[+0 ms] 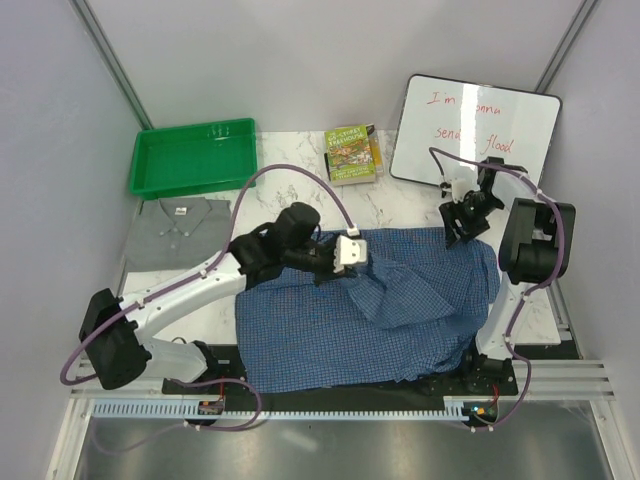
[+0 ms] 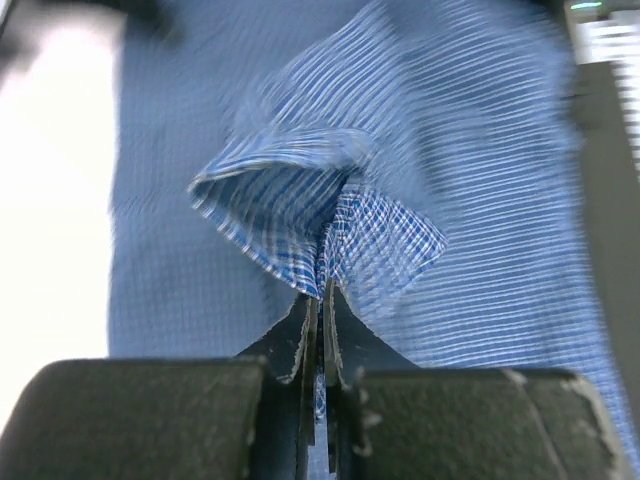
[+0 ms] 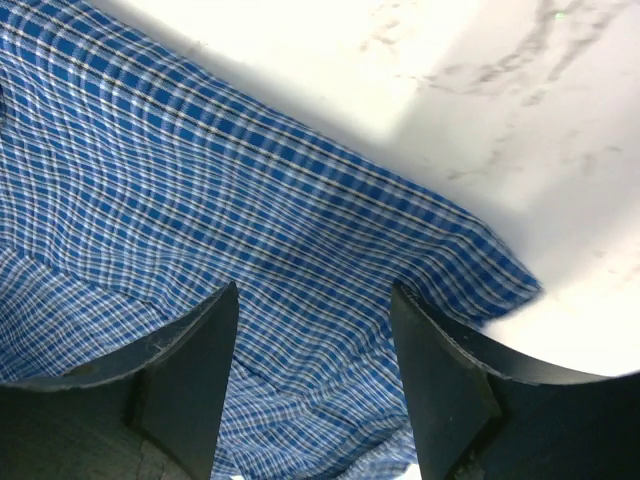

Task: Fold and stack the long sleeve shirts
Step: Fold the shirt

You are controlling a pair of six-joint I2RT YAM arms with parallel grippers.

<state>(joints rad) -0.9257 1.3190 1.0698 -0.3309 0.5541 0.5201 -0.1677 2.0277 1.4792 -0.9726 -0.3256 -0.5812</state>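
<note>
Two shirts are sitting on the counter (image 1: pixel 290 185). The grey shirt (image 1: pixel 180 232) is lying folded by the left edge, just nearer than the green tray (image 1: pixel 195 157), and the blue shirt (image 1: pixel 370 310) is sprawling over the near right part. I am pinching a bunched fold of its cloth in the left tool (image 2: pixel 322 290), clamped tight, likely to carry it across the body. I am holding the right tool (image 3: pixel 315 300) with its jaws apart over the shirt's far right corner, gripping nothing, probably readying a pick.
</note>
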